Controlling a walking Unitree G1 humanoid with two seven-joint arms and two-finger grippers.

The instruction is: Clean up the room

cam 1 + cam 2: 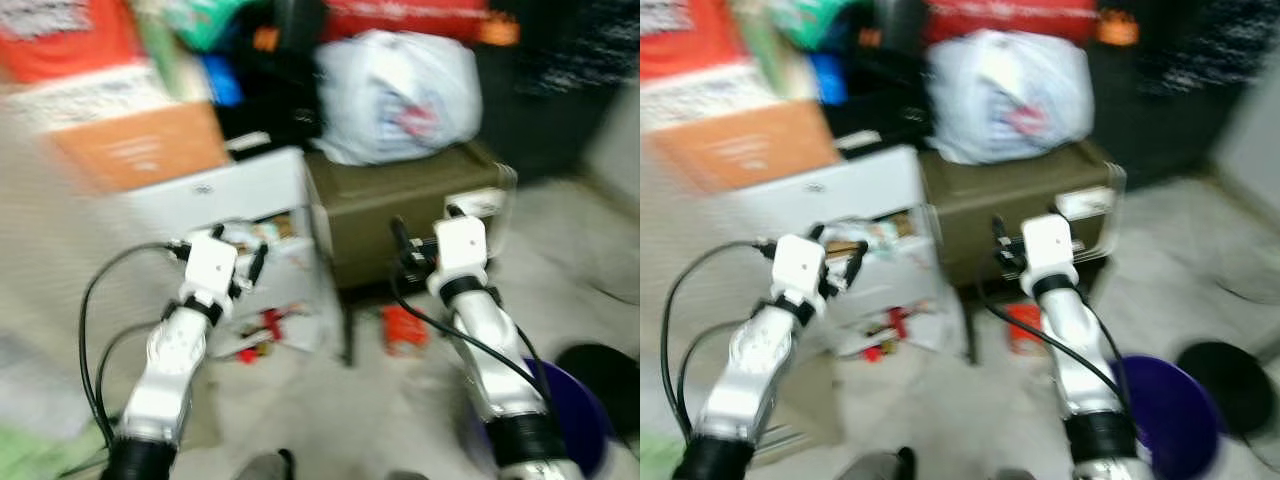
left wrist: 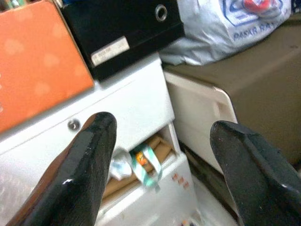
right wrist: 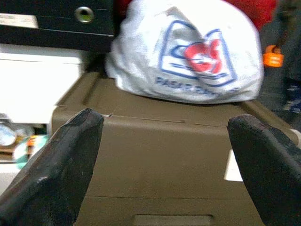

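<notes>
Litter (image 1: 262, 325) lies on the floor at the foot of the white drawer unit (image 1: 235, 195), red scraps strung out along its front, below and ahead of the left gripper (image 2: 160, 174), the nearer one. Both it and the right gripper (image 3: 164, 165), facing the olive box (image 3: 160, 141), hang spread and empty.

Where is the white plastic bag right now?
The white plastic bag sits on top of the olive-brown box, ahead of the right gripper, with the white drawer unit to the box's left.
</notes>
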